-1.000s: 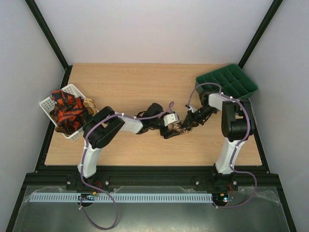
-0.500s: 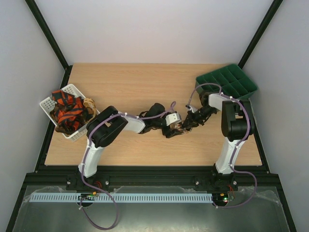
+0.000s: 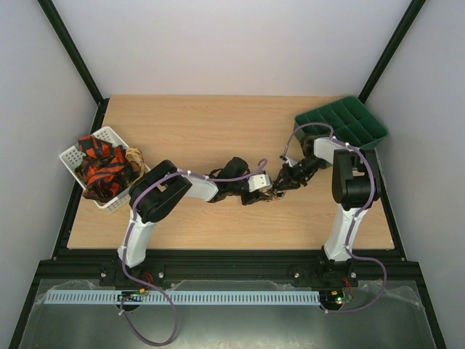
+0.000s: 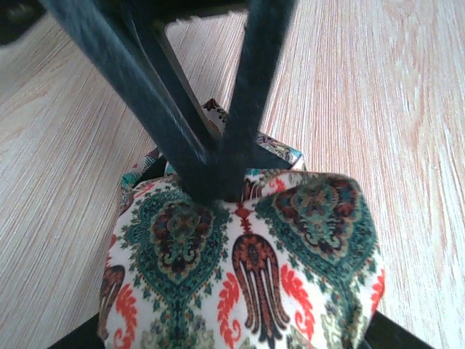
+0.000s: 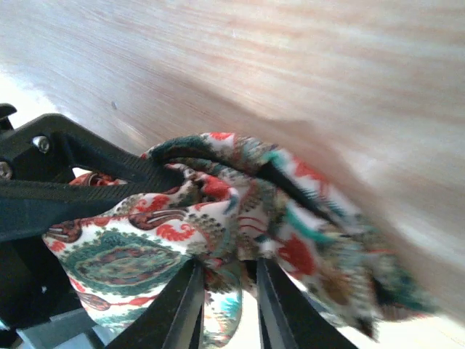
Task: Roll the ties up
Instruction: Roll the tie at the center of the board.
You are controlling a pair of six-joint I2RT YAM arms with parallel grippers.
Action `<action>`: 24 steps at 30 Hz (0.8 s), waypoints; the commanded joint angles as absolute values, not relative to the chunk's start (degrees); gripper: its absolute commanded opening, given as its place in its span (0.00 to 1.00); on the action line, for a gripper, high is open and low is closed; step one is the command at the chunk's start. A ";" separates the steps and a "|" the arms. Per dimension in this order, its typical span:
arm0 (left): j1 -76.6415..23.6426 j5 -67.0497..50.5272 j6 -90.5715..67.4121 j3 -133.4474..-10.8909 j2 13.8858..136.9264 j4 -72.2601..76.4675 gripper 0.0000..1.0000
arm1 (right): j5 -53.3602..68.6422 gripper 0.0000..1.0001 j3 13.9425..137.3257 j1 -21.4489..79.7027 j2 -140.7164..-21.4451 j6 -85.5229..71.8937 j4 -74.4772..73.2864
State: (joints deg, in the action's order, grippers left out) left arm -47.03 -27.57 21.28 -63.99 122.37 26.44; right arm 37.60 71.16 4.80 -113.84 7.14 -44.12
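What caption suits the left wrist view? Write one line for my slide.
Right gripper pinches a bunched paisley tie over the wooden table.

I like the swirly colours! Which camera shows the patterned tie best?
The left wrist view: the paisley tie fills the lower half of the picture, its teal and red pattern sharp. The right wrist view shows it crumpled and partly blurred. The top view shows only a tiny dark bundle.

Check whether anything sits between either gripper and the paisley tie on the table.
Nothing visible does. The left gripper has its fingers wide apart on either side of the paisley tie, and the right gripper pinches a fold of the same tie, so both are in direct contact with the fabric.
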 commanded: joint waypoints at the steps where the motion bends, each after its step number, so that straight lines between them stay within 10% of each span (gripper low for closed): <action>1: -47.38 -23.70 24.41 -61.80 122.05 16.94 0.32 | 36.10 0.29 75.92 1.87 -114.57 9.05 -48.92; 6: -47.46 -23.96 24.65 -61.74 122.28 15.65 0.32 | 44.02 0.48 78.29 2.61 -113.66 8.81 -53.42; 16: -47.40 -24.52 24.26 -62.34 122.69 15.56 0.35 | 41.16 0.54 72.62 7.11 -115.35 9.56 -50.82; 24: -46.89 -25.67 22.78 -63.25 122.60 15.69 0.40 | 31.99 0.02 70.90 6.98 -117.15 10.90 -45.18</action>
